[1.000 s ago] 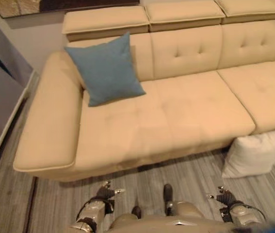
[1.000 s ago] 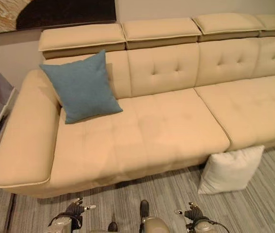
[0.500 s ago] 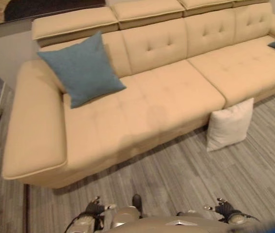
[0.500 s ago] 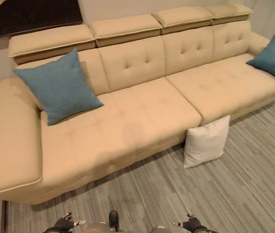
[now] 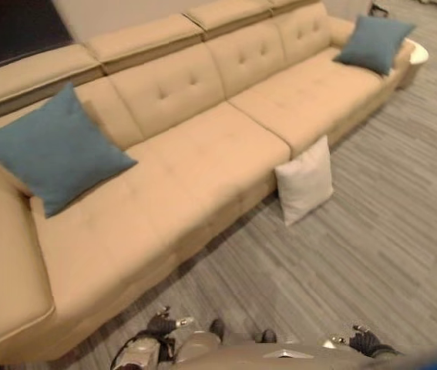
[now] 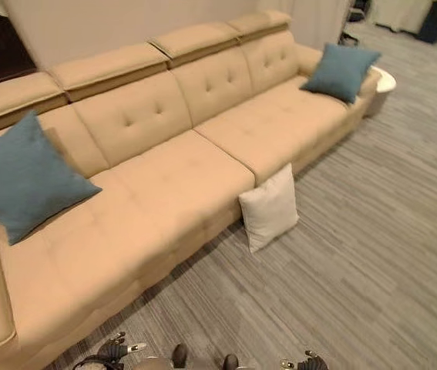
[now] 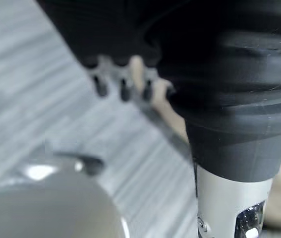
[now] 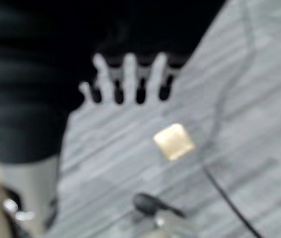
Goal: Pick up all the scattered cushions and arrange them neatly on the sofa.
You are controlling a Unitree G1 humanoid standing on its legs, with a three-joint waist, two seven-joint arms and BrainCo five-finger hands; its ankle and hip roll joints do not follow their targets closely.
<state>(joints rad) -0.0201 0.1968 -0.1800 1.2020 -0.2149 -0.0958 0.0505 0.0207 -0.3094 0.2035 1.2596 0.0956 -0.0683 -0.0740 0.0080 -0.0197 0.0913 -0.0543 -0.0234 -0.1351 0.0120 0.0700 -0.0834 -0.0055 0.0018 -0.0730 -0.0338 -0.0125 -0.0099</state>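
White cushion (image 6: 269, 208): We see it on the grey plank floor (image 6: 372, 231), standing on edge and leaning against the sofa front at the seam between two seat sections. We judge it the one scattered piece left to lift, at about 1 o'clock from us in the right eye view.

Look of it: Square, plain off-white, plump, slightly creased. It should squash under a grip, so we would take it by the sides or a corner.

Near blue cushion (image 5: 48, 150): Propped against the backrest at the near arm end of the tan sofa (image 5: 203, 146), at about 10 o'clock. It looks already arranged.

Far blue cushion (image 6: 341, 69): Leaning at the far arm end, at about 1 o'clock beyond the white one. The pair frames the sofa, so we judge the middle seats the natural spot for the white cushion.

Left hand (image 7: 123, 82): Low at our side, over the floor, fingers straight and relaxed, empty. It also shows at 7 o'clock in the left eye view.

Right hand (image 8: 128, 79): Hanging above the floor, fingers spread and straight, carrying nothing. We judge both arms rest low because no reach is under way.
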